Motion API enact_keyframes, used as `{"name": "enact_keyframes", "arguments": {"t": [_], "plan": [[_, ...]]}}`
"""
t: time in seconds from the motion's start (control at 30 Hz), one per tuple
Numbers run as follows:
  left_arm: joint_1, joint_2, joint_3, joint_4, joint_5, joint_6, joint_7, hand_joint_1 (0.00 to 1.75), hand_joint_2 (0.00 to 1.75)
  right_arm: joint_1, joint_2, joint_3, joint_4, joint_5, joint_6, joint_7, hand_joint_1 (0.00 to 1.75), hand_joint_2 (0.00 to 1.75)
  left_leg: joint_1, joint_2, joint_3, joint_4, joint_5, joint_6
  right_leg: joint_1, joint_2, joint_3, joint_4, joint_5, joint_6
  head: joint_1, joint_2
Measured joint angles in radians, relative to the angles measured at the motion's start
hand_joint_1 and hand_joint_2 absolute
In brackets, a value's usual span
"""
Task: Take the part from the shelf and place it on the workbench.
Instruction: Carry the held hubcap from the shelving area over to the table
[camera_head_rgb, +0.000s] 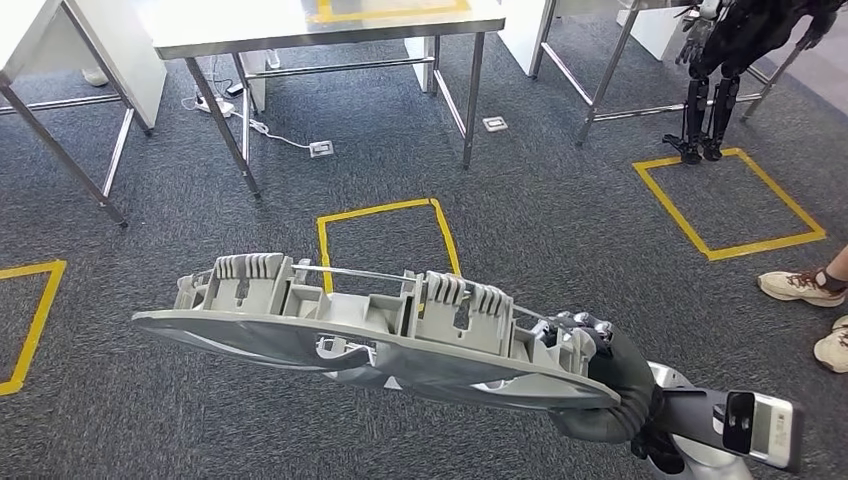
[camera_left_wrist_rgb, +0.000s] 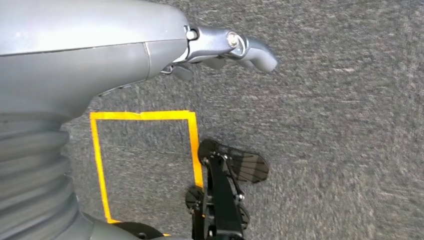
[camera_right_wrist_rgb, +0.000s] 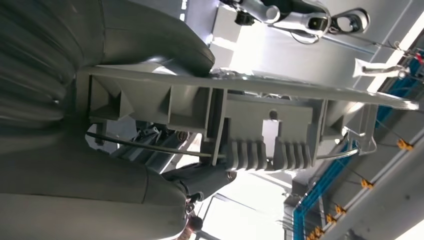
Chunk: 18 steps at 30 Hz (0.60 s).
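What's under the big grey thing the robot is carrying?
Under the grey part, held at one end by the right hand, lies dark carpet with a yellow tape square. The part covers the square's near edge and the floor right below it.

Yellow tape squares (camera_head_rgb: 386, 240) on grey carpet (camera_head_rgb: 560, 220), steel tables (camera_head_rgb: 330, 30), a person's shoes (camera_head_rgb: 800, 286)
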Motion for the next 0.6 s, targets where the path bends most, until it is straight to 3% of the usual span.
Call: {"name": "enact_keyframes", "arguments": {"t": [0.07,0.13,0.17,0.2,0.27,0.33,0.43,0.5,0.53,0.6], "plan": [[0.000,0.000,0.000,0.000,0.000,0.000,0.000,0.00,1.75,-0.001,0.001,0.001,0.000,0.001,0.000,0.000,1.75,1.75,0.001,-0.001,0.007,-0.003,-0.003,0.013,0.000,0.001,-0.045,0.094,-0.044,0.004,0.006,0.000],[0.000,0.000,0.000,0.000,0.000,0.000,0.000,0.00,1.75,-0.001,0.003,0.004,0.000,0.002,0.000,0.000,1.75,1.75,-0.004,-0.001,0.012,-0.002,-0.009,0.021,0.003,0.002,-0.127,0.231,-0.091,0.004,0.011,0.000],[0.000,0.000,0.000,0.000,0.000,0.000,0.000,0.00,1.75,0.000,0.004,0.006,0.000,0.003,0.000,0.001,1.75,1.75,-0.008,-0.002,0.015,-0.002,-0.013,0.024,0.004,0.003,-0.156,0.271,-0.093,0.002,0.012,0.000],[0.000,0.000,0.000,0.000,0.000,0.000,0.000,0.00,1.75,0.000,0.004,0.007,0.000,0.003,0.000,0.001,1.75,1.75,-0.012,-0.004,0.020,-0.002,-0.017,0.026,0.007,0.003,-0.167,0.272,-0.074,-0.002,0.013,0.000],[0.000,-0.001,0.000,0.000,0.000,0.000,0.000,0.00,1.75,-0.001,0.005,0.010,0.000,0.003,-0.001,0.001,1.75,1.75,-0.020,-0.008,0.035,-0.002,-0.026,0.027,0.017,0.004,-0.132,0.166,0.009,-0.021,0.014,0.000],[-0.001,-0.005,0.000,0.000,0.000,0.000,0.000,0.00,1.75,-0.004,0.006,0.012,0.000,0.003,-0.002,0.001,1.75,1.75,-0.024,-0.011,0.044,-0.002,-0.037,0.024,0.029,0.004,-0.079,0.044,0.061,-0.045,0.014,0.000],[-0.001,-0.005,0.000,0.000,-0.001,0.002,0.000,0.00,1.75,-0.008,0.007,0.015,0.000,0.003,-0.003,0.001,1.75,1.75,-0.019,-0.011,0.046,-0.006,-0.046,0.008,0.038,0.004,-0.058,-0.006,0.060,-0.057,0.014,0.000],[-0.002,-0.004,0.000,0.000,-0.002,0.003,0.000,0.00,1.75,-0.009,0.010,0.016,0.000,0.004,-0.004,0.002,1.75,1.75,-0.019,-0.007,0.049,0.001,-0.055,-0.003,0.032,0.005,-0.045,-0.021,0.060,-0.062,0.014,0.000],[-0.003,-0.004,0.000,0.000,-0.002,0.003,-0.001,0.00,1.75,-0.010,0.011,0.017,0.000,0.004,-0.004,0.002,1.75,1.75,-0.020,-0.005,0.039,0.028,-0.069,-0.010,0.026,0.004,-0.035,-0.030,0.060,-0.064,0.012,0.000],[-0.002,-0.003,0.000,0.000,-0.002,0.004,-0.001,0.00,1.75,-0.011,0.016,0.018,0.000,0.003,-0.004,0.001,1.75,1.75,-0.016,-0.002,-0.021,0.139,-0.116,-0.024,0.020,0.002,-0.017,-0.037,0.053,-0.066,0.008,0.000]]}}
